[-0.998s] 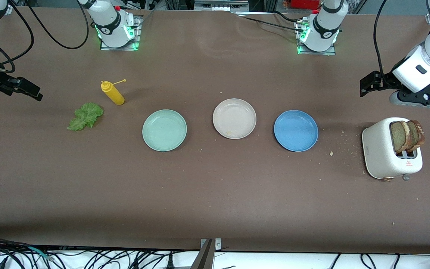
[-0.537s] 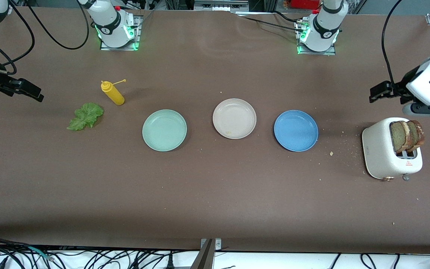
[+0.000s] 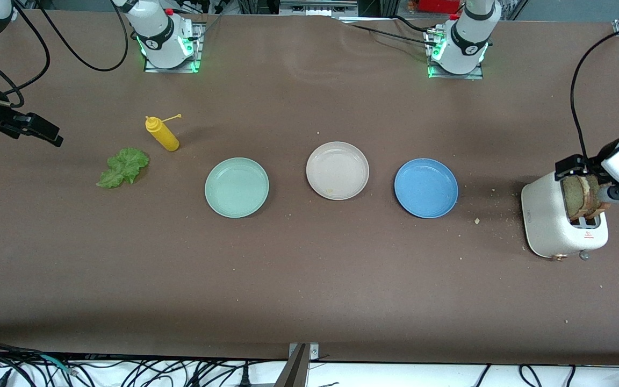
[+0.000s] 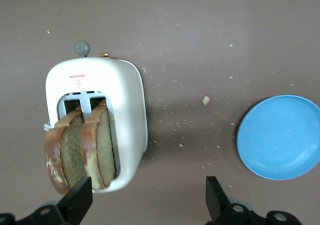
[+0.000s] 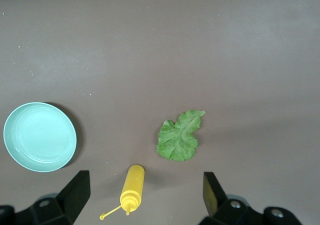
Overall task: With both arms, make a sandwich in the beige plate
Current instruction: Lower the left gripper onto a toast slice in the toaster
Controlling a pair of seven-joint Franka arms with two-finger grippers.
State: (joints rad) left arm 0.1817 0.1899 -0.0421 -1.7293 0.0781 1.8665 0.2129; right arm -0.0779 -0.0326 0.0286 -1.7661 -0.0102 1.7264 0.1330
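A brown table (image 3: 309,279) is carrying the whole setup. The left gripper (image 4: 147,200) is hanging over the white toaster (image 3: 548,220), fingers spread wide, empty. Two bread slices (image 4: 82,152) are standing upright in the toaster's slots. The beige plate (image 3: 337,170) is sitting bare between the blue plate (image 3: 426,188) and the mint green plate (image 3: 237,187). The right gripper (image 5: 145,197), also spread and empty, is waiting above the lettuce leaf (image 5: 179,136) and yellow squeeze bottle (image 5: 132,188).

The front view looks down from high across the table toward both arm bases. The left wrist view looks straight down at the toaster (image 4: 95,125) and blue plate (image 4: 280,137); the right wrist view at the lettuce leaf (image 5: 179,135) and mint plate (image 5: 40,136), all also in the front view.
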